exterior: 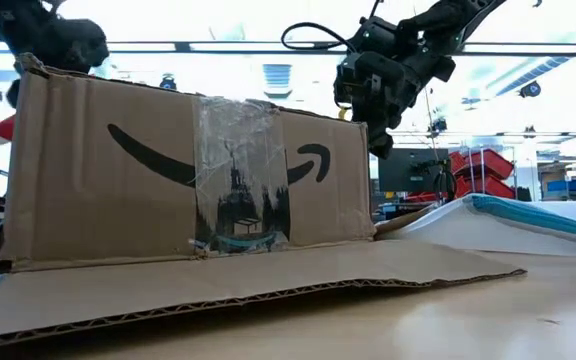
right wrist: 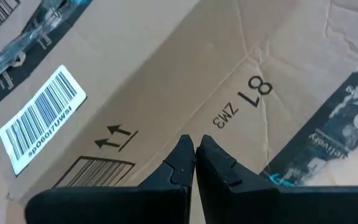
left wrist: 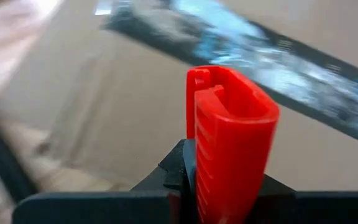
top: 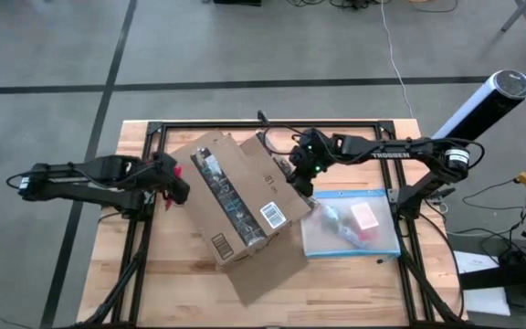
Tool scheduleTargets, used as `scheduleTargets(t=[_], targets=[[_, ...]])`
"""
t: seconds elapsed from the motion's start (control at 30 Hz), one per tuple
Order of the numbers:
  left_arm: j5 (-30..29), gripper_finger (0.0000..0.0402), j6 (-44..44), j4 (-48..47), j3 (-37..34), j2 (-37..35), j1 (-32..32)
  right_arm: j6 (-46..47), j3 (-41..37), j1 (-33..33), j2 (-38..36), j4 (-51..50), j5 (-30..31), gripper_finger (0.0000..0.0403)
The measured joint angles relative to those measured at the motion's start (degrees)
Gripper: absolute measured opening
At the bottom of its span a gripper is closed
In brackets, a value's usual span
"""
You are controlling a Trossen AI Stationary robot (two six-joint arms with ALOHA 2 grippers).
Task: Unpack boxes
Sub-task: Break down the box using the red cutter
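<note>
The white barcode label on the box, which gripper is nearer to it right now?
Right. The right gripper hovers over the box just past the barcode label; the left gripper, holding a red tool, sits off the box's far side.

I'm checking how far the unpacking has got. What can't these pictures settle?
- Box contents: closed top in the high view, side wall in the low view.
- Red tool tip: blurred in the left wrist view.
- Pouch items: too small in the high view.

"87" and "ZW3" on the box
</note>
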Motion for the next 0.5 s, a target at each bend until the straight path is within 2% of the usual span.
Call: scheduleTargets(t=[0.2, 0.4, 0.5], targets=[[-9.3, 0.0029, -4.5, -2.5, -0.2, 1.0, 0.0, 1.4, 0.1, 0.2, 1.8, 2.9, -1.9, 0.0000], [-11.1, 0.0029, -7.7, -5.2, -0.3, 3.8, 0.1, 1.0, 0.1, 1.6, 3.5, 2.9, -3.4, 0.0000], [-14.3, 0.0029, -8.5, -5.4, -0.7, 5.2, 0.1, 0.9, 0.1, 2.4, 4.2, 3.4, -3.5, 0.0000]])
